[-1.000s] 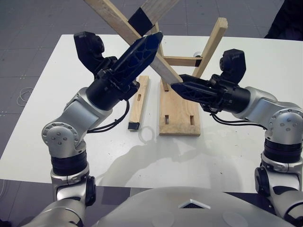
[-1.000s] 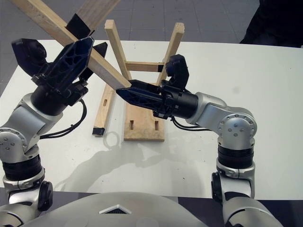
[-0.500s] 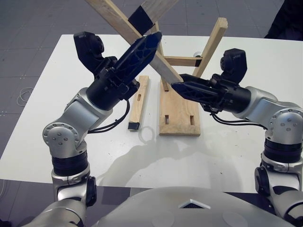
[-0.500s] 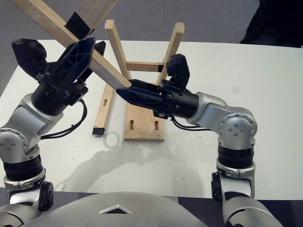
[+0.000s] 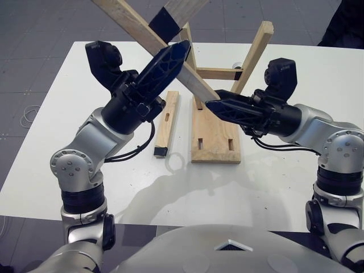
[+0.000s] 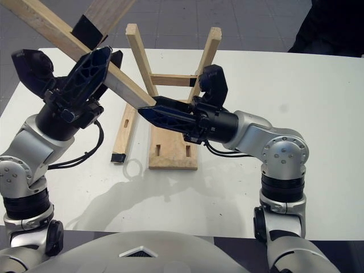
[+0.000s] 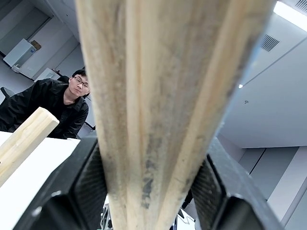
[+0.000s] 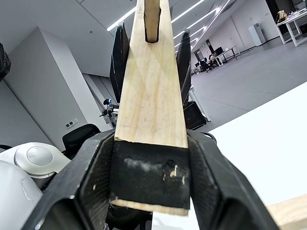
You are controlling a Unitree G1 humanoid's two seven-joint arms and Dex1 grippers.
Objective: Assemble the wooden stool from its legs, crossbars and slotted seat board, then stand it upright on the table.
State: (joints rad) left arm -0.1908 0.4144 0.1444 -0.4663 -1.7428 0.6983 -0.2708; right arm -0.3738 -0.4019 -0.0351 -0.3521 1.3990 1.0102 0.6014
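My left gripper (image 5: 181, 50) is raised above the table, shut on a wooden leg frame (image 5: 135, 24). That frame is a long sloping leg crossed near the top by a black-taped bar (image 5: 169, 17). In the left wrist view the leg (image 7: 158, 120) sits tight between the fingers. My right gripper (image 5: 209, 104) is shut on the leg's lower end, and its wrist view shows that wood (image 8: 153, 96) clamped. The slotted seat board (image 5: 215, 139) lies flat below. A second leg frame (image 5: 255, 50) with a crossbar (image 5: 219, 73) stands in it.
A loose slotted bar (image 5: 168, 118) with a black end lies on the white table (image 5: 68, 125), just left of the seat board. Both forearms hang over the table's middle. Bare table surface lies at the near side and far right.
My left gripper has lifted the leg frame slightly up and to the left. The right gripper stays at the leg's lower end.
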